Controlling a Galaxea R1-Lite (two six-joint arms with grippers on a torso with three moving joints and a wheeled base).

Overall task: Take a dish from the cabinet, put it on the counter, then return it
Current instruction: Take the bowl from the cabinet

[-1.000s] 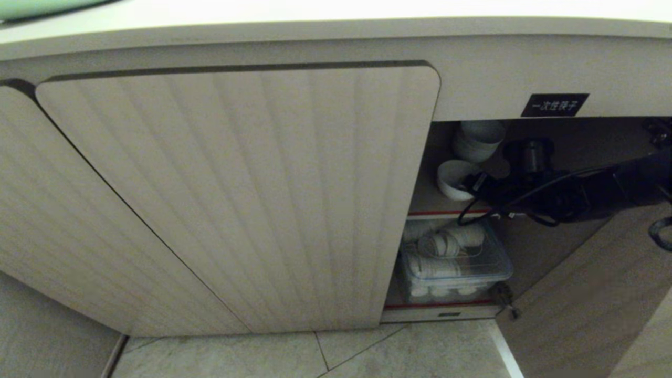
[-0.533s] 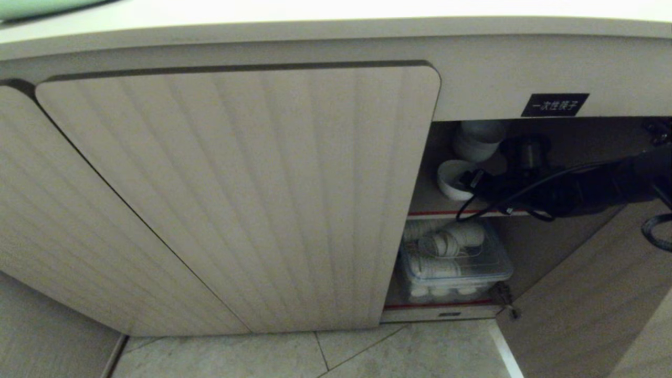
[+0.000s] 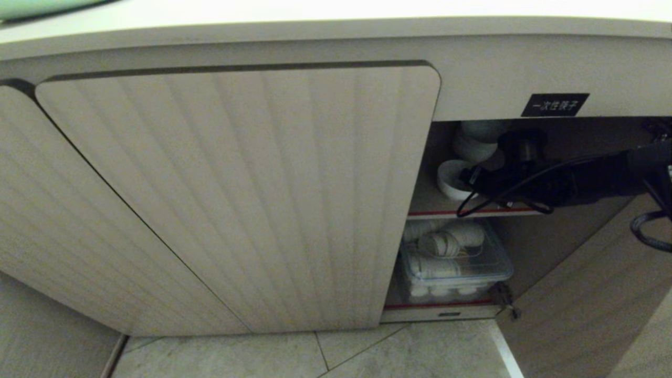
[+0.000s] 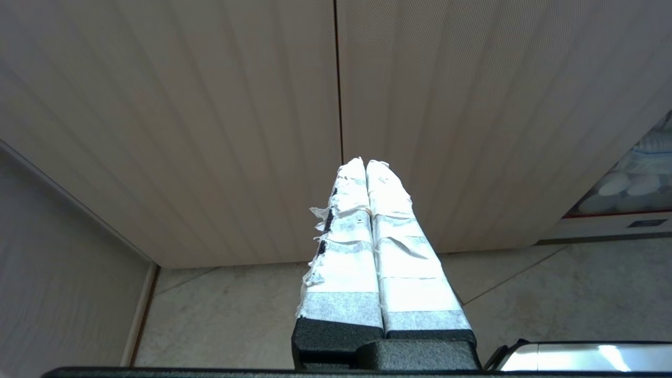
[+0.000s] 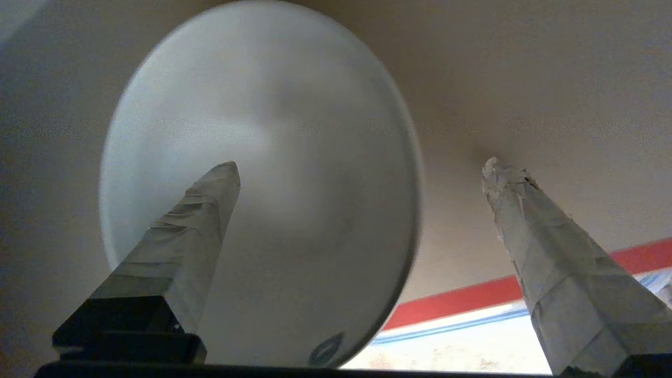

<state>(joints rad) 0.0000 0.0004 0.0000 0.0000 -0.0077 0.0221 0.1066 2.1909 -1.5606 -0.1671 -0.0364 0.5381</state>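
I've got the right gripper [image 5: 362, 173] spread wide around the dish [image 5: 294, 157] rim, mid-right of head frame, inside cabinet [image 3: 472, 84]; left gripper [image 4: 366, 164] pressed together, parked.

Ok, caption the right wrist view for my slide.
Open right gripper straddling the white bowl's rim above the red-edged shelf.

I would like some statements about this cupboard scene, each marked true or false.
1. The right tool is open, one taped finger over the small white round bowl. True.
2. The left tool is open. False: its taped fingers are pressed together.
3. The bowl stands on the beige worktop. False: it sits on the upper red-edged shelf of the beige fluted cabinet.
4. A clear plastic box stands on the shelf below. True.
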